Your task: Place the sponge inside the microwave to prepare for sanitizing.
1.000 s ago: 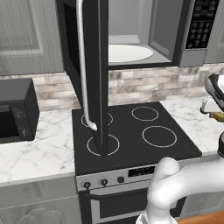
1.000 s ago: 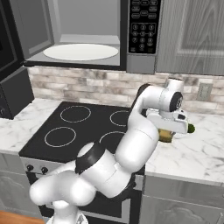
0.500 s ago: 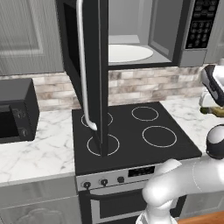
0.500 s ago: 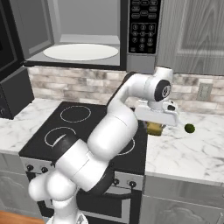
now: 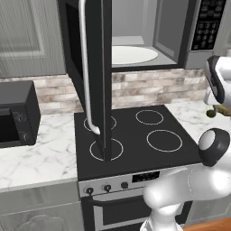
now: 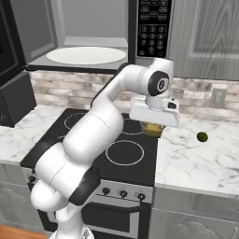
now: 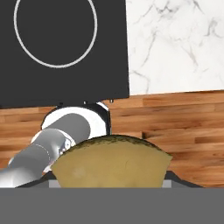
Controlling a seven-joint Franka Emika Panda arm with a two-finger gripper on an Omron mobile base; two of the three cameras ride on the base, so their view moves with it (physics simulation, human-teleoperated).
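The sponge, a yellow-tan block, hangs under the white hand with my gripper shut on it, above the seam between the stove's right edge and the marble counter. Close up in the hand view, the sponge sits between the fingertips, with the cooktop and counter edge far below. The dark grey microwave hangs above the stove with its door swung wide open to the left. Its white turntable lies bare inside. The cavity and turntable sit up and to the left of the hand.
A small green lime-like ball rests on the right counter. A black boxy appliance stands on the left counter. The black cooktop lies below, and the open door's silver handle juts out over its left burners.
The hand has swung left with the sponge, from above the right counter near the lime to the stove's right edge. The lime has stayed on the counter.
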